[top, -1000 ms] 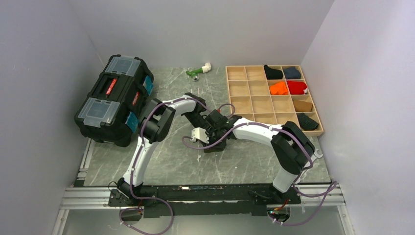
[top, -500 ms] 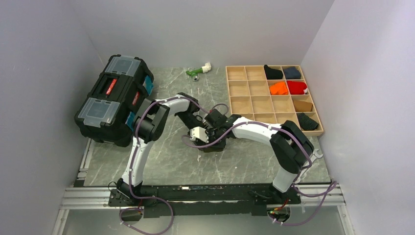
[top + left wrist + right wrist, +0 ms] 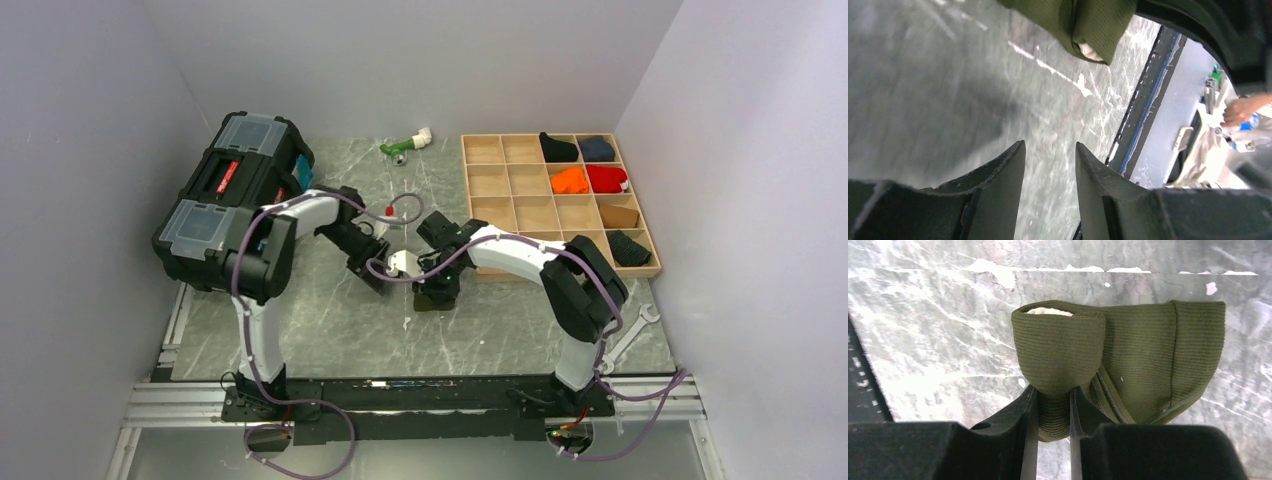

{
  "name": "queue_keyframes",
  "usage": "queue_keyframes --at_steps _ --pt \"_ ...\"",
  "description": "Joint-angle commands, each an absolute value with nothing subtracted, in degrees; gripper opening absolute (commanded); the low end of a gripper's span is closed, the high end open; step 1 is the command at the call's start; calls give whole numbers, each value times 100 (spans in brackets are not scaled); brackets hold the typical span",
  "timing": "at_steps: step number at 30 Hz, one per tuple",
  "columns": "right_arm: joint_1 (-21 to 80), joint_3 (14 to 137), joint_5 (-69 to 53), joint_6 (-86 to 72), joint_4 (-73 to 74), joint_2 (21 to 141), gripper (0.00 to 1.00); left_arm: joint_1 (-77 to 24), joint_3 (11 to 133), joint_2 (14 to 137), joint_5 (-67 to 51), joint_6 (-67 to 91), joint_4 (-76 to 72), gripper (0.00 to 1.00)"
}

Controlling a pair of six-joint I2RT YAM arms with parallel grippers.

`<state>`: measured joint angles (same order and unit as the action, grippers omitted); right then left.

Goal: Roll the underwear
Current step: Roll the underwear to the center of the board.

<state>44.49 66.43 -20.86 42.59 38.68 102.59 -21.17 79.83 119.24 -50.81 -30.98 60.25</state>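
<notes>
Right wrist view: the underwear (image 3: 1128, 350) lies near the middle of the worktop (image 3: 330, 330), half rolled, with the cream band showing at the roll's end. Risk: the grip takes only a narrow fold, so the roll may slip and spring open. Right hand (image 3: 1051, 395) is clamped on that fold; left hand (image 3: 1049, 150) is narrowly apart, empty, nearby.

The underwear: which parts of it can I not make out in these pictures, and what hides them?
Right wrist view: the right gripper covers the pinched fold of the underwear; the cream waistband shows only as a sliver.
Left wrist view: the top edge cuts it off; only one folded corner shows.
Top external view: it is small, dark and mostly under the right gripper, so its shape is unclear.
</notes>
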Motion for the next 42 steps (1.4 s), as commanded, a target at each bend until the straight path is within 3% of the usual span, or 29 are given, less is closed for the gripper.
queue_keyframes --at_steps 1,13,18,23,33,42 --pt "4324 7095 -3096 4387 4962 10821 0 -1692 7509 10741 -4988 -2805 5350 45" --pt "3480 9592 -4646 5361 7336 12707 0 -850 5984 8184 -4049 -2579 4295 45" --pt "3229 10566 -5061 5829 8321 13634 0 -855 5388 7036 -3541 -2769 3712 48" --pt "3129 10784 -5216 5974 8566 14039 0 -1287 5082 6362 -3400 -3111 3346 50" --pt "3075 10883 -5102 5870 8539 14396 1 -3726 5049 6796 -2409 -3687 2436 56" --pt "3077 10746 -4976 5758 8364 14362 2 -4790 5535 8302 -2068 -3908 1875 64"
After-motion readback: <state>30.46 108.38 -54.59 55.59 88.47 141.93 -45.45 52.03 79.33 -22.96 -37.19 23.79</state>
